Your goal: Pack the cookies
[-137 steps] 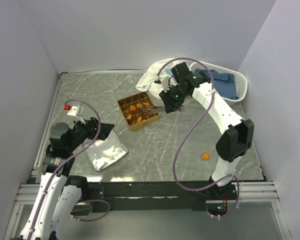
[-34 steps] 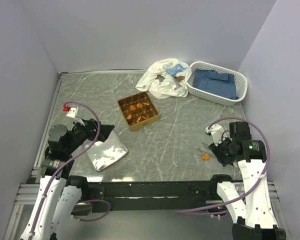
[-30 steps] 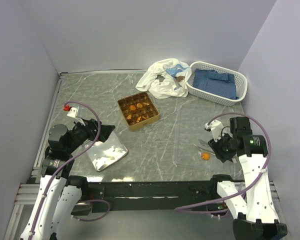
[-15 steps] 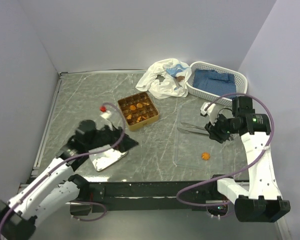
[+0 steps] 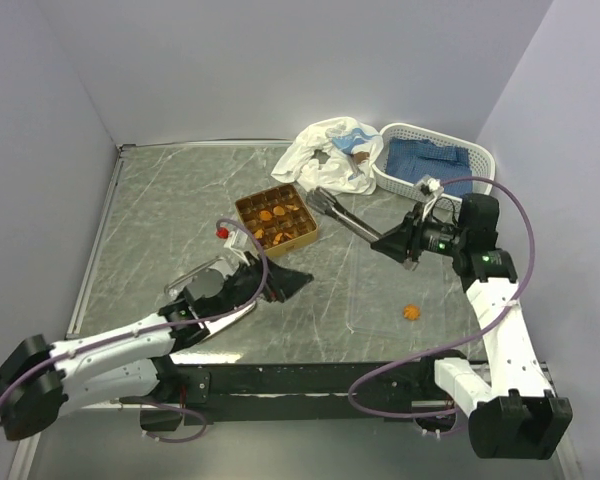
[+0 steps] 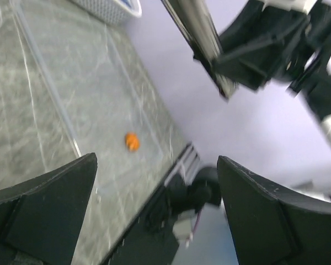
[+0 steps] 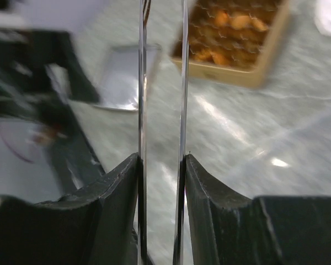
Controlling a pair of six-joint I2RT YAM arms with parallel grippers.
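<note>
Right fingers (image 7: 117,212) clamp tongs (image 5: 342,213); left fingers (image 6: 44,204) spread wide; loose cookie (image 5: 411,312) on table (image 5: 180,200), well apart from both.

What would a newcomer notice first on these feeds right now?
The right hand clamping long metal tongs that point across the table toward the square tin of cookies. Next, one stray cookie lying alone near the front right, and the left hand wide open near the shiny tray.

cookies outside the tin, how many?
1. One cookie lies near the table's front right edge, well apart from the tin. More could be hidden under the left arm.
</note>
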